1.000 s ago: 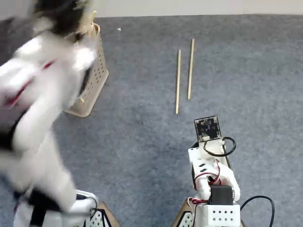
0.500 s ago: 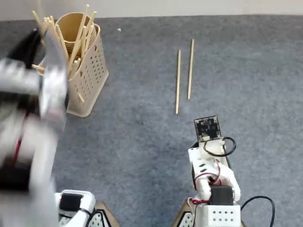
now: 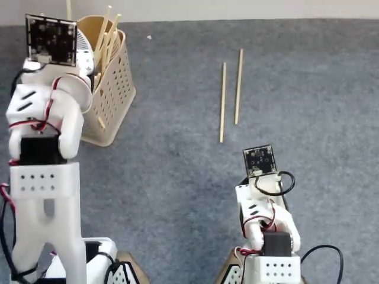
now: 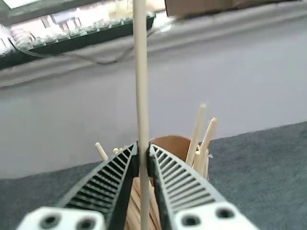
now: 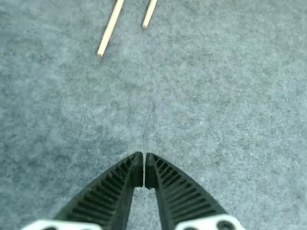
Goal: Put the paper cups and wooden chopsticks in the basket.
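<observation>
My left gripper [image 4: 142, 154] has jaws clamped on one upright chopstick [image 4: 139, 72] right at the basket [image 3: 115, 97], which already holds a paper cup [image 4: 169, 143] and other sticks [image 3: 106, 32], so two loose chopsticks [image 3: 222, 102] on the table [image 3: 177, 154], ahead of my right gripper [image 5: 144, 171] with jaws together, are left.

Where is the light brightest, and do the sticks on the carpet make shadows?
Left wrist view: glare whitens the room behind the held chopstick in the left pincer. High view: even light, the two loose chopsticks cast hardly any shadow on the grey carpet. Right wrist view: no glare around the right pincer.
</observation>
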### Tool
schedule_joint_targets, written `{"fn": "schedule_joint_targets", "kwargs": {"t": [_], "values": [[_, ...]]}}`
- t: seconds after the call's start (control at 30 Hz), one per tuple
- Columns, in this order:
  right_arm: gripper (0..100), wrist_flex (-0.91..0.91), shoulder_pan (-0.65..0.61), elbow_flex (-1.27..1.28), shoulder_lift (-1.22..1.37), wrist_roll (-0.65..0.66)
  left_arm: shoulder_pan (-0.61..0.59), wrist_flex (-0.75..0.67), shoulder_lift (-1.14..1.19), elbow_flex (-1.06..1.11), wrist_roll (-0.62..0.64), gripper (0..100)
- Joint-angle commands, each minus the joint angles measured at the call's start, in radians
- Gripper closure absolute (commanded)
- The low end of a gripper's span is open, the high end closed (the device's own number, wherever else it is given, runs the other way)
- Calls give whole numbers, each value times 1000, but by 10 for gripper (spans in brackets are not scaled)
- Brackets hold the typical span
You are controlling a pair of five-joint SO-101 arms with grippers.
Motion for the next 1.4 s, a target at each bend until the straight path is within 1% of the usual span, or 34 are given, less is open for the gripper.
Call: {"fn": "schedule_joint_targets", "kwargs": {"t": [0.0, 0.1, 0.47, 0.7, 0.8, 0.93, 1.03, 1.17, 1.2, 1.3, 1.37], "values": [[971, -12, -8, 125, -15, 8, -15, -17, 1, -10, 9, 925], [971, -12, -8, 125, -15, 8, -8, -17, -1, -16, 9, 868], [971, -12, -8, 125, -15, 8, -1, -17, -1, -22, 9, 867], [971, -12, -8, 125, -15, 8, 148, -14, 1, -53, 5, 867], [971, -12, -8, 125, -15, 8, 239, 64, 7, -53, 5, 866], [971, -12, -8, 125, -15, 8, 420, 167, 10, -47, 0, 864], [971, -12, -7, 125, -15, 8, 530, 178, 41, -53, -68, 864], [971, -12, -2, 125, -15, 8, 552, 189, 208, -147, -74, 865], [971, -12, -2, 125, -15, 12, 550, 215, 266, -186, -68, 866], [971, 18, -2, 122, -15, 72, 549, 379, 456, -357, -2, 867], [971, 31, -2, 117, -15, 63, 556, 499, 582, -487, 14, 867]]}}
